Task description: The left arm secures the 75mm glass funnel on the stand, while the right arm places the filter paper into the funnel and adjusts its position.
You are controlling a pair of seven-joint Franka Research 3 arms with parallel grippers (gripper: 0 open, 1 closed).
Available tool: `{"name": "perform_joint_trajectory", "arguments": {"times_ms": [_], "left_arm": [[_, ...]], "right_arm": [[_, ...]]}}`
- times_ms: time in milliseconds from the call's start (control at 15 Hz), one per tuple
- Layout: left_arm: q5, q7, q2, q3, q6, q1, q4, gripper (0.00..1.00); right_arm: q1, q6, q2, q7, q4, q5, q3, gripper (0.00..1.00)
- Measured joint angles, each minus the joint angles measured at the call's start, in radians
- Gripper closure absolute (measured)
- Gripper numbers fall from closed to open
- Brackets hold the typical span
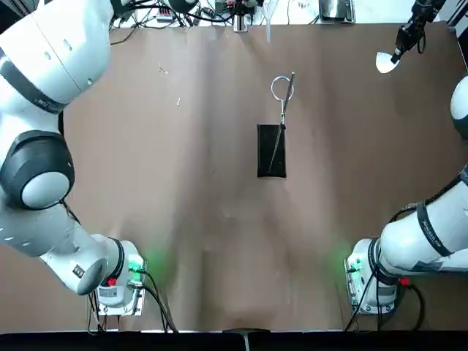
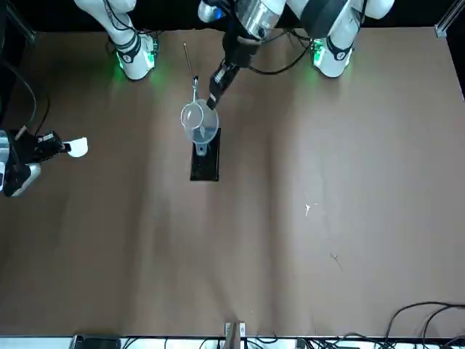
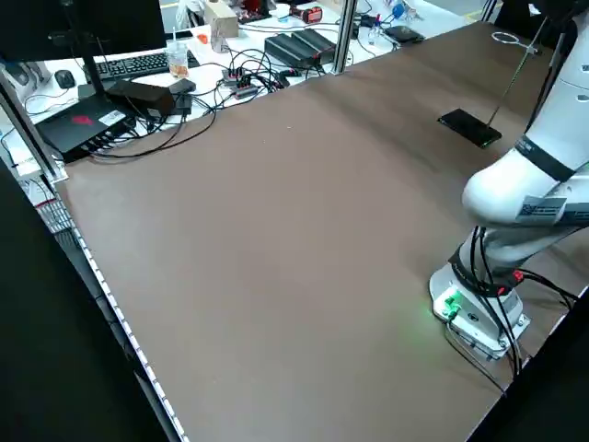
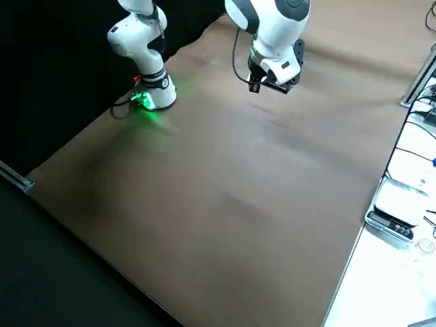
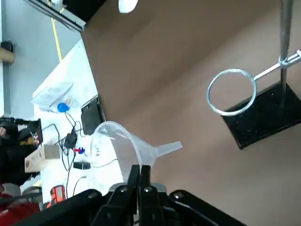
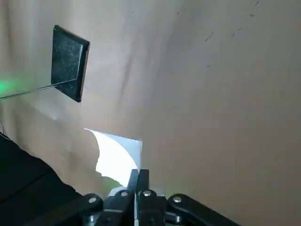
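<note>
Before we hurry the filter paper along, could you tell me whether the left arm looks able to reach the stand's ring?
Probably yes: its pincer holds the funnel, and nothing visible blocks the ring.

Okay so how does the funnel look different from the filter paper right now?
The funnel is clear enough to see through, while the filter paper is opaque white. The funnel is a cone with a thin stem, while the paper is a flat-looking folded piece with a curved edge and no stem. The funnel is held by the left gripper, the paper by the right gripper. Both are off the stand's ring.
</note>
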Motion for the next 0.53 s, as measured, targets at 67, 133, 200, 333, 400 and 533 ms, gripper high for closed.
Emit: {"name": "perform_joint_trajectory", "arguments": {"times_ms": [67,133,200,333,400,533], "left_arm": [[0.0,0.011,0.0,-0.018,0.001,-0.001,0.0,0.98],[0.0,0.027,0.0,-0.025,0.001,-0.001,0.0,0.98],[0.0,0.04,0.001,-0.032,0.001,-0.001,-0.001,0.98],[0.0,0.06,0.004,-0.041,0.001,-0.001,-0.001,0.98],[0.0,0.074,0.006,-0.046,0.004,-0.001,-0.001,0.98],[0.0,0.106,0.014,-0.064,0.025,-0.001,-0.002,0.98]], "right_arm": [[0.0,0.0,0.0,0.0,0.0,0.0,0.0,0.99],[0.0,0.0,0.0,0.0,0.0,0.0,0.0,0.99],[0.0,0.0,0.0,0.0,0.0,0.0,0.0,0.99],[0.0,0.0,0.0,0.0,-0.001,0.0,0.0,0.99],[0.0,0.0,0.0,0.0,-0.001,0.0,0.0,0.99],[-0.001,0.0,0.0,0.0,-0.001,0.0,0.0,0.99]]}}
